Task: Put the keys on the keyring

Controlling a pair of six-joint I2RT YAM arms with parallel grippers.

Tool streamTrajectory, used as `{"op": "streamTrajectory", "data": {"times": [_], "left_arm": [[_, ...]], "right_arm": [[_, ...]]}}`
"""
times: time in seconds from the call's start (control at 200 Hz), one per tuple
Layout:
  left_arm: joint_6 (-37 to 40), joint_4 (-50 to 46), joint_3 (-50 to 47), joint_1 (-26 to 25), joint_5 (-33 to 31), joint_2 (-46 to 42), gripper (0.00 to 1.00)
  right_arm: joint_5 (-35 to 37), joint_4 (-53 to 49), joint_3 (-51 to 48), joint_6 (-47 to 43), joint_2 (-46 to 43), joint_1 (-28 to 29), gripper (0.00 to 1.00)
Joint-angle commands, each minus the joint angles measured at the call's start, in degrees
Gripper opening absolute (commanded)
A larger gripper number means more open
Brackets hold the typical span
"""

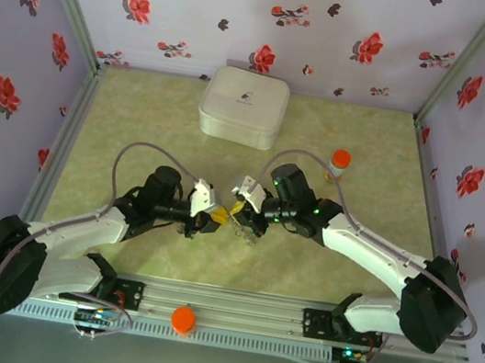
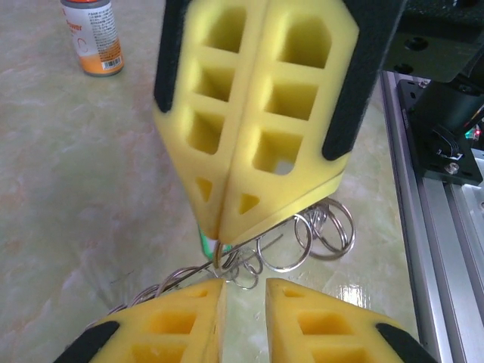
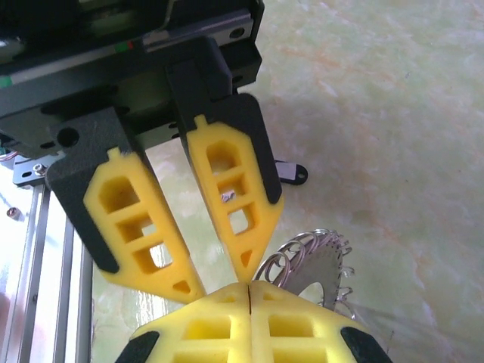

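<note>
Where the two arms meet, just below table centre, the grippers sit tip to tip.

Surface: pale green-beige marbled table [image 1: 131, 126], glossy, with reflections near the metal rail [image 1: 249, 311] at 6 o'clock.
Room: lavender walls [image 1: 363, 15] printed with red and black flowers, on three sides.
White case [image 1: 243, 107] at 12 o'clock of the grippers. Orange-capped bottle [image 1: 339, 163] at 2 o'clock, apart from the case.

Top view: left gripper [image 1: 208, 219] and right gripper [image 1: 244, 208] nearly touching. Fingers too small here to read.

Left wrist view: left gripper [image 2: 242, 291] pads parted by a narrow gap, holding nothing. Right gripper [image 2: 219, 236] pads pressed flat together, tip down among the wire loops of the keyring [image 2: 302, 238]. Green tab [image 2: 204, 243] at 7 o'clock of that tip. Whether the tip pinches loop, tab or both: cannot tell.

Right wrist view: right gripper [image 3: 249, 291] seam tight. Left gripper [image 3: 218, 281] fingers spread, empty. Keyring [image 3: 318, 261] shows its beaded edge, close against the right pads at their 2 o'clock. Black key [image 3: 291, 172] lies flat on the table at 2 o'clock of the left fingers, apart from the ring.
</note>
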Motion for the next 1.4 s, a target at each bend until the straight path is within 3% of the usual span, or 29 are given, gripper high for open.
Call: {"op": "streamTrajectory", "data": {"times": [0.0, 0.275, 0.405, 0.495, 0.685, 0.92, 1.155, 1.31, 1.395], "left_arm": [[1.4, 2.0, 0.5, -0.6, 0.3, 0.7, 0.22], [1.0, 3.8, -0.3, -0.8, -1.5, 0.5, 0.22], [2.0, 0.7, 0.6, -0.8, -5.2, -0.2, 0.19], [2.4, -0.5, 0.8, -0.8, -7.6, -0.2, 0.23], [1.5, 2.5, 0.1, -0.8, -4.3, 0.2, 0.28], [-1.7, 9.7, -1.5, -0.8, 1.3, 1.0, 0.21], [-2.7, 10.3, -1.6, -0.9, 3.2, 1.6, 0.16], [-2.6, 10.5, -1.6, -0.8, 3.6, 1.4, 0.00], [-1.6, 10.4, -1.7, -0.8, 3.5, 1.3, 0.00]], "right_arm": [[-2.4, -0.5, 2.5, -1.7, 0.9, 0.3, 0.00], [-4.0, -2.7, 3.6, -3.0, 2.1, 0.8, 0.00], [-0.1, -4.7, 4.1, -3.6, 1.8, 0.7, 0.00], [0.9, -5.9, 4.3, -4.4, 1.6, 0.8, 0.00], [-1.2, -4.5, 4.3, -3.7, 2.1, 0.8, 0.00], [-3.1, -1.7, 4.3, -2.2, 3.0, 0.9, 0.00], [-5.4, 0.4, 4.0, -0.2, 3.2, 1.1, 0.00], [-7.4, 4.4, 2.9, 2.3, 3.3, 1.1, 0.00], [-7.9, 6.3, 2.1, 3.4, 2.9, 0.9, 0.00]]}}
